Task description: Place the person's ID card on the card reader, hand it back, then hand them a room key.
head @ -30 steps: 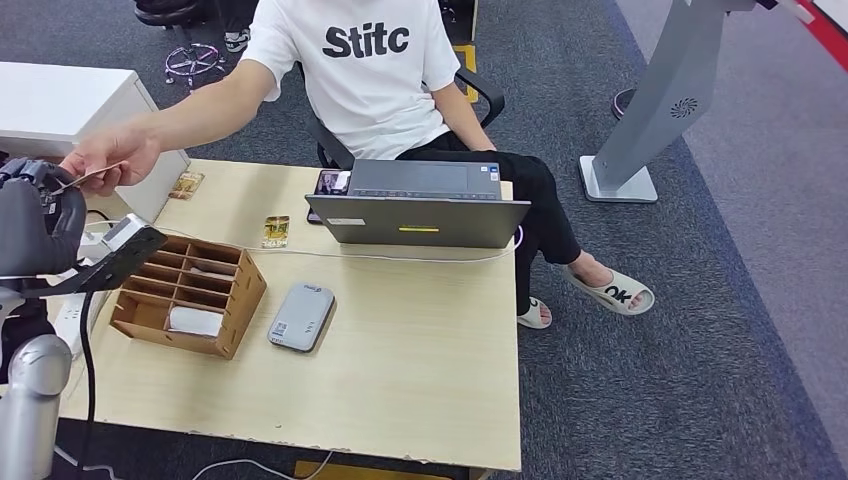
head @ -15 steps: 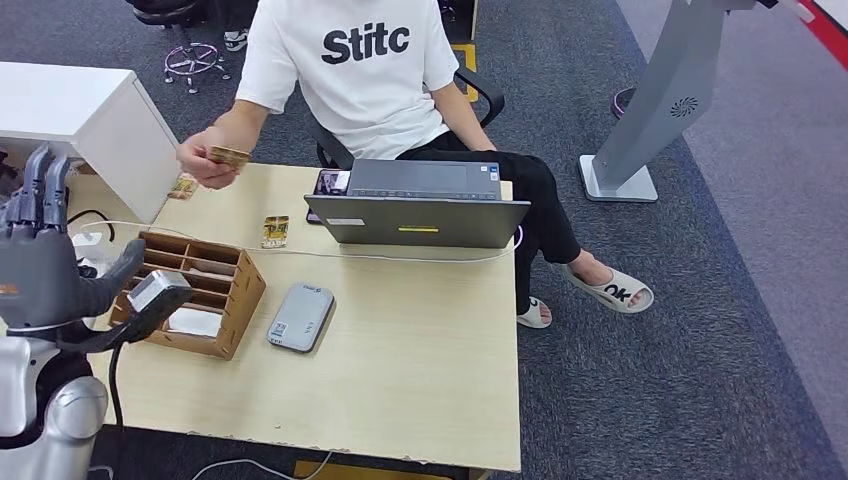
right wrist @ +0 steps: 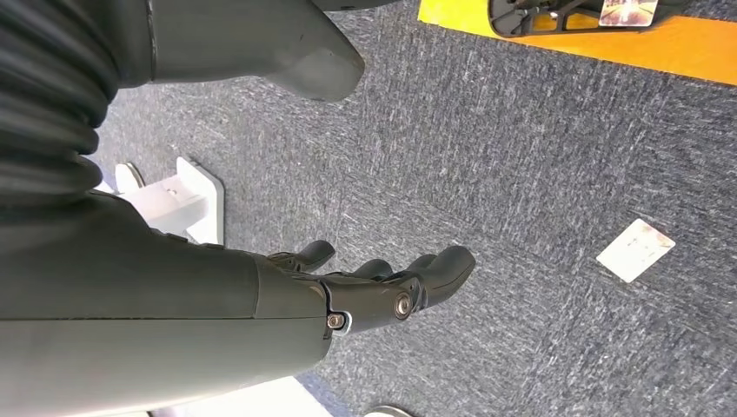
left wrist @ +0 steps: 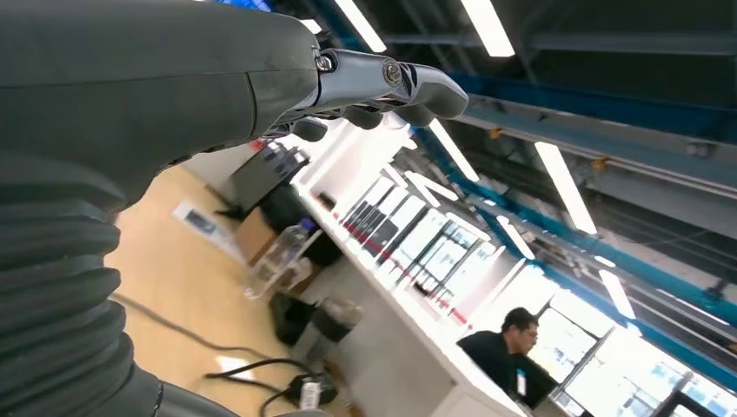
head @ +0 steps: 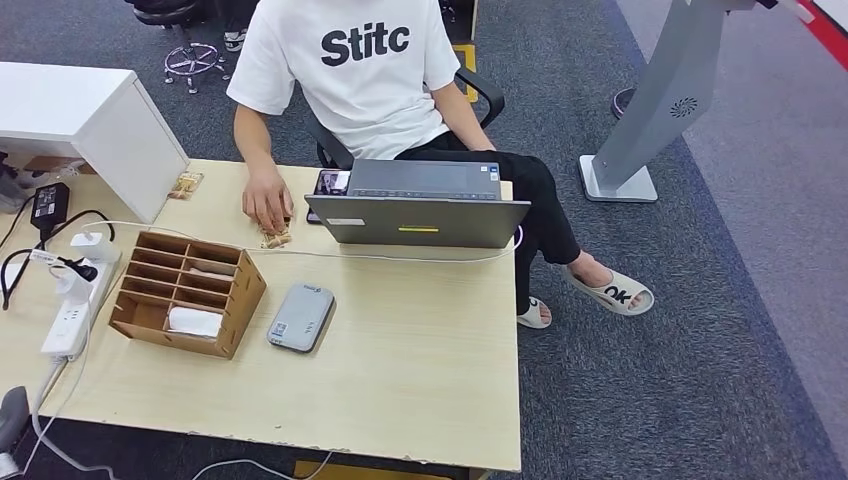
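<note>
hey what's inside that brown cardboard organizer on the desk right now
The cardboard organizer holds a white object in a front compartment and a pale card-like item farther back. Its dividers hide the bottoms of the other slots.

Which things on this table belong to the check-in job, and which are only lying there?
Job: grey card reader; cardboard organiser holding a white card; card under the person's hand.
Lying about: laptop; phone; power strip.
</note>
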Controlling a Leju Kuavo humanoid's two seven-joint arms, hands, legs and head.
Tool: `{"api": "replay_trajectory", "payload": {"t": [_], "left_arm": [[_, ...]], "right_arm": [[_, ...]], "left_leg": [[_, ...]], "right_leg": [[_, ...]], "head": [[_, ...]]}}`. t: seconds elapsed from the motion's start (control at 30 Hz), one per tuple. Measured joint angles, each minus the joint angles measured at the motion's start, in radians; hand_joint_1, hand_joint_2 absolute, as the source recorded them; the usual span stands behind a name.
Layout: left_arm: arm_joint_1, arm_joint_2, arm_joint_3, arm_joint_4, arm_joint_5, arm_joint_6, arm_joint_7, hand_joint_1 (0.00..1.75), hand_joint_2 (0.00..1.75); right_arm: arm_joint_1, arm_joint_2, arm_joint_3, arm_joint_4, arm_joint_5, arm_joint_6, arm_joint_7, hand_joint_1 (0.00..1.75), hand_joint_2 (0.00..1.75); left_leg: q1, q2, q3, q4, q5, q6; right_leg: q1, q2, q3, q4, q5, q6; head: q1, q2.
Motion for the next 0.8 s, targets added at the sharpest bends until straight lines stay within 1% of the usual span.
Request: {"api": "replay_trajectory", "payload": {"t": [0.07, 0.13, 0.23, 0.3, 0.33, 0.4, 0.43, 0.53, 0.57, 0.63, 0.7, 0.73, 0.8], "left_arm": [[-0.003, -0.048, 0.132, 0.014, 0.048, -0.088, -0.038, 0.00, 1.75], [-0.032, -0.083, 0.289, 0.070, 0.057, -0.140, -0.073, 0.00, 1.75], [-0.085, -0.102, 0.514, 0.205, 0.029, -0.141, -0.130, 0.00, 1.75], [-0.111, -0.112, 0.621, 0.276, 0.005, -0.122, -0.139, 0.00, 1.75], [-0.125, -0.116, 0.664, 0.311, -0.016, -0.102, -0.125, 0.00, 1.75], [-0.159, -0.112, 0.735, 0.410, -0.057, -0.045, -0.074, 0.00, 1.75], [-0.180, -0.099, 0.771, 0.498, -0.073, -0.009, -0.047, 0.00, 1.75], [-0.232, -0.040, 0.858, 0.835, -0.100, 0.101, 0.027, 0.00, 1.75], [-0.243, -0.027, 0.877, 0.937, -0.113, 0.131, 0.063, 0.00, 1.75], [-0.261, -0.017, 0.897, 1.126, -0.176, 0.177, 0.177, 0.00, 1.75], [-0.272, -0.021, 0.894, 1.271, -0.267, 0.196, 0.309, 0.00, 1.75], [-0.277, -0.025, 0.888, 1.326, -0.302, 0.197, 0.356, 0.00, 1.75], [-0.286, -0.031, 0.876, 1.409, -0.346, 0.193, 0.413, 0.00, 1.75]], "right_arm": [[0.000, 0.000, 0.000, 0.000, 0.002, -0.001, 0.000, 0.00, 1.75], [0.001, 0.000, 0.000, 0.000, 0.010, -0.002, 0.000, 0.00, 1.75], [0.002, 0.000, 0.000, 0.000, 0.022, -0.003, 0.000, 0.00, 1.75], [0.002, -0.001, 0.000, 0.000, 0.027, -0.004, 0.001, 0.00, 1.75], [0.001, -0.001, 0.000, 0.000, 0.030, -0.004, 0.001, 0.00, 1.75], [0.000, -0.001, 0.000, 0.000, 0.039, -0.004, 0.001, 0.00, 1.75], [0.000, -0.001, 0.001, 0.000, 0.045, -0.004, 0.002, 0.00, 1.75], [0.000, -0.001, 0.005, 0.000, 0.066, -0.004, 0.003, 0.00, 1.75], [0.000, -0.001, 0.006, 0.000, 0.071, -0.004, 0.003, 0.00, 1.75], [-0.001, -0.001, 0.011, 0.000, 0.079, -0.004, 0.003, 0.00, 1.75], [-0.002, -0.001, 0.016, 0.000, 0.082, -0.005, 0.003, 0.00, 1.75], [-0.002, -0.001, 0.018, 0.000, 0.083, -0.005, 0.003, 0.00, 1.75], [-0.002, -0.001, 0.021, 0.000, 0.083, -0.006, 0.003, 0.00, 1.75]], "left_leg": [[0.000, 0.000, 0.000, 0.000, 0.000, 0.000], [0.000, 0.000, 0.001, 0.000, 0.000, 0.000], [0.001, 0.000, 0.002, 0.000, 0.000, -0.001], [0.001, -0.001, 0.002, 0.000, 0.000, -0.001], [0.001, -0.002, 0.001, 0.000, 0.000, -0.001], [0.000, -0.004, 0.001, 0.000, 0.000, 0.000], [-0.001, -0.004, 0.001, 0.000, 0.000, 0.000], [-0.001, -0.004, 0.002, 0.000, 0.000, 0.000], [-0.001, -0.004, 0.002, 0.000, 0.000, 0.000], [-0.001, -0.005, 0.002, 0.000, 0.001, 0.000], [-0.001, -0.006, 0.002, 0.000, 0.001, 0.000], [-0.001, -0.006, 0.002, 0.000, 0.000, 0.000], [-0.001, -0.005, 0.002, 0.000, 0.000, 0.000]], "right_leg": [[0.000, 0.000, 0.001, 0.000, 0.000, 0.000], [0.000, 0.000, 0.001, 0.000, 0.000, 0.000], [0.000, 0.000, 0.001, 0.001, 0.000, 0.000], [0.001, -0.001, 0.001, 0.001, 0.000, 0.000], [0.001, -0.002, 0.001, 0.001, 0.000, 0.000], [0.000, -0.004, 0.002, 0.001, 0.000, -0.001], [0.000, -0.004, 0.002, 0.001, 0.000, -0.001], [-0.001, -0.004, 0.002, 0.001, -0.001, -0.001], [-0.001, -0.004, 0.002, 0.001, -0.001, -0.001], [-0.001, -0.005, 0.002, 0.000, -0.001, -0.001], [-0.001, -0.006, 0.003, -0.001, -0.001, -0.001], [-0.001, -0.006, 0.003, -0.001, 0.000, -0.001], [-0.001, -0.005, 0.004, -0.002, 0.000, 0.000]], "head": [[0.000, 0.000], [0.000, 0.000], [-0.002, 0.000], [-0.002, 0.000], [-0.002, 0.000], [-0.001, 0.000], [-0.001, 0.000], [-0.003, 0.000], [-0.004, 0.000], [-0.003, 0.000], [-0.002, 0.000], [-0.002, 0.000], [-0.001, 0.000]]}}
